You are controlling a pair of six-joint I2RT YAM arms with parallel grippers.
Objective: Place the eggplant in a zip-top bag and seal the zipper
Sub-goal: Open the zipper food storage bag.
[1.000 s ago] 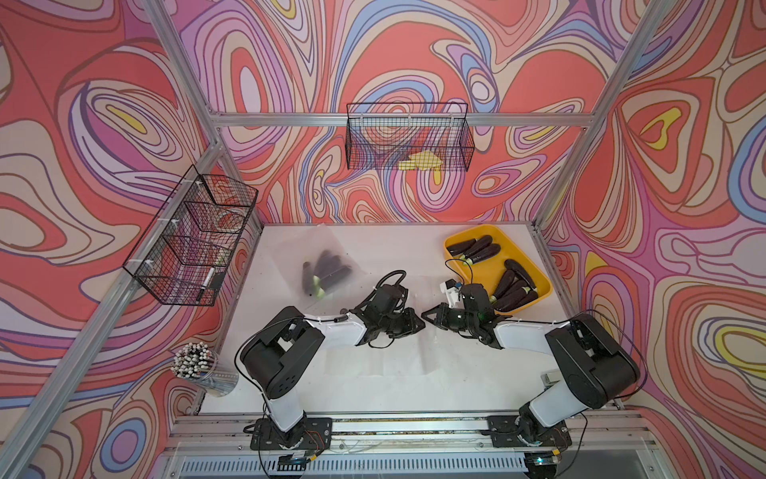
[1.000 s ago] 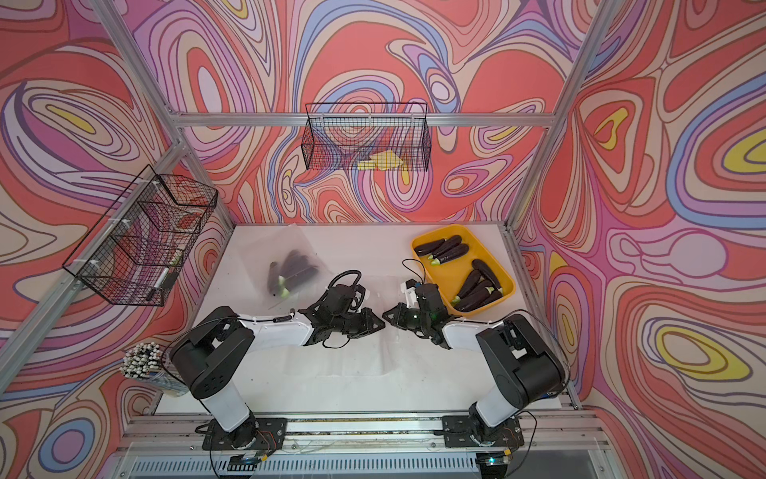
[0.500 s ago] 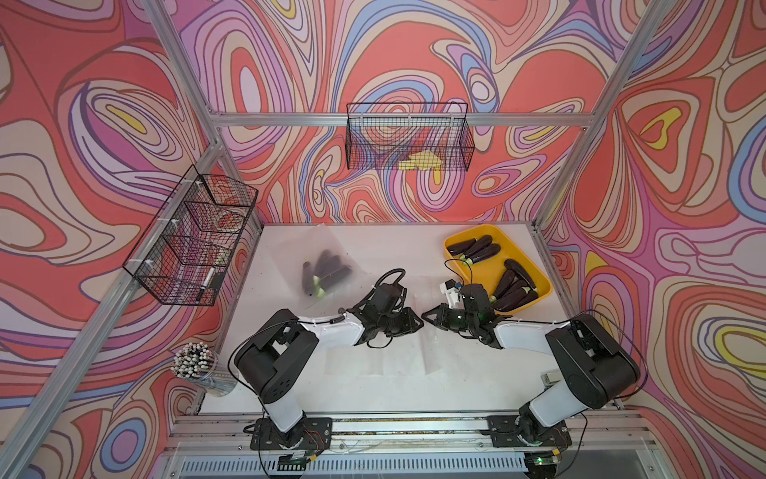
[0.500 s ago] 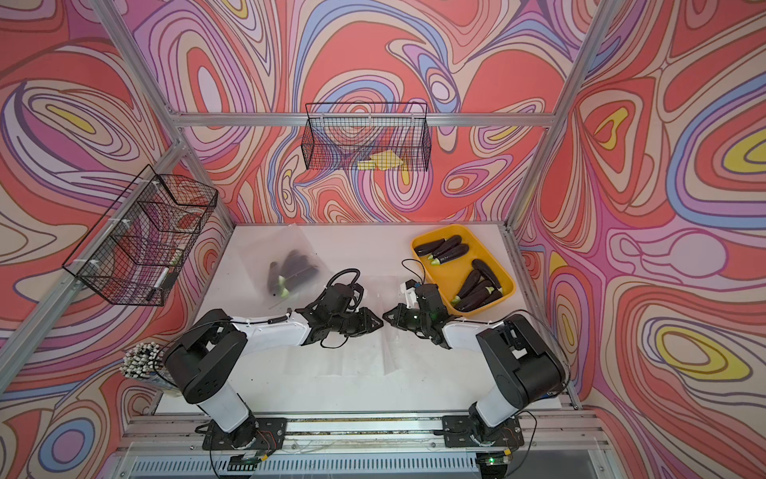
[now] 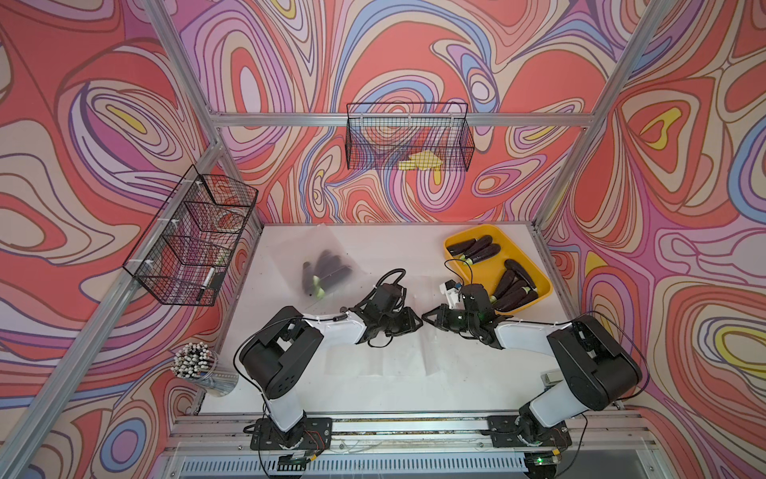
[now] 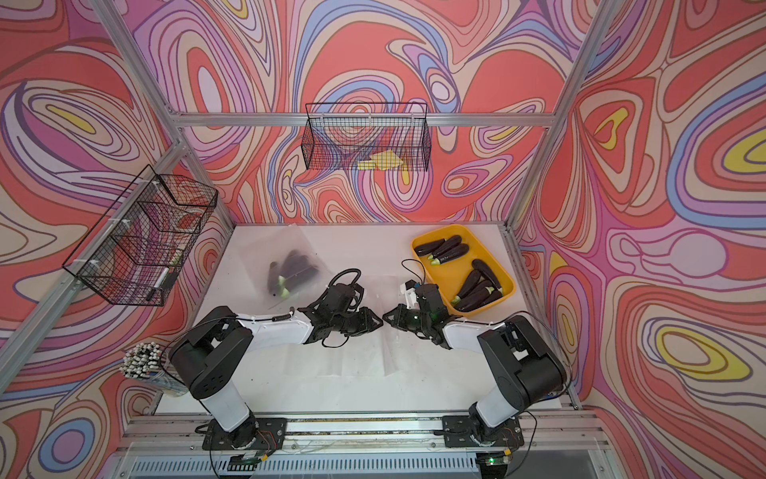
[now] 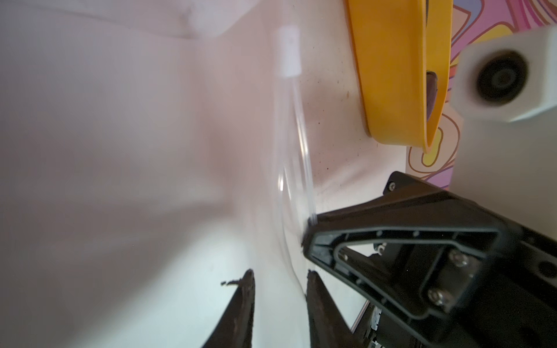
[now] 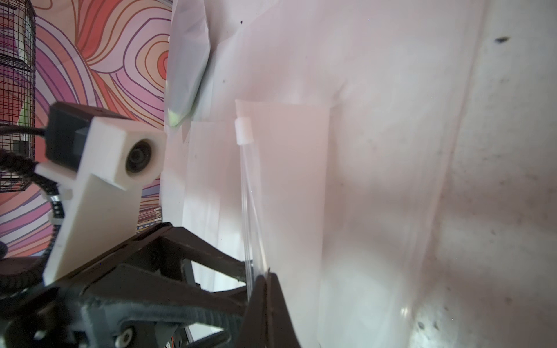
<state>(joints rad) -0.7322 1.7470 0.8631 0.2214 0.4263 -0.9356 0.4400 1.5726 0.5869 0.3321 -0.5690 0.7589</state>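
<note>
A clear, empty zip-top bag (image 5: 381, 352) lies flat in the middle of the table, seen in both top views. Its white slider (image 7: 289, 51) sits at one end of the zipper track (image 8: 248, 205). My right gripper (image 8: 265, 278) is shut on the bag's zipper edge. My left gripper (image 7: 280, 277) stands tip to tip with it (image 5: 416, 325), its jaws a little apart, and the bag's edge runs between the fingers (image 7: 241, 301). Several dark purple eggplants (image 5: 514, 286) lie in the yellow tray (image 5: 510, 249) at the back right. No eggplant is in either gripper.
Another clear bag (image 5: 323, 273), with eggplants inside it, lies at the back left of the table. Black wire baskets hang on the left wall (image 5: 190, 240) and the back wall (image 5: 408, 141). A cup of pens (image 5: 199, 367) stands at the front left.
My left gripper's jaws have parted slightly. The left arm's elbow has shifted a little to the left and back. The right gripper has stayed shut on the bag's edge.
</note>
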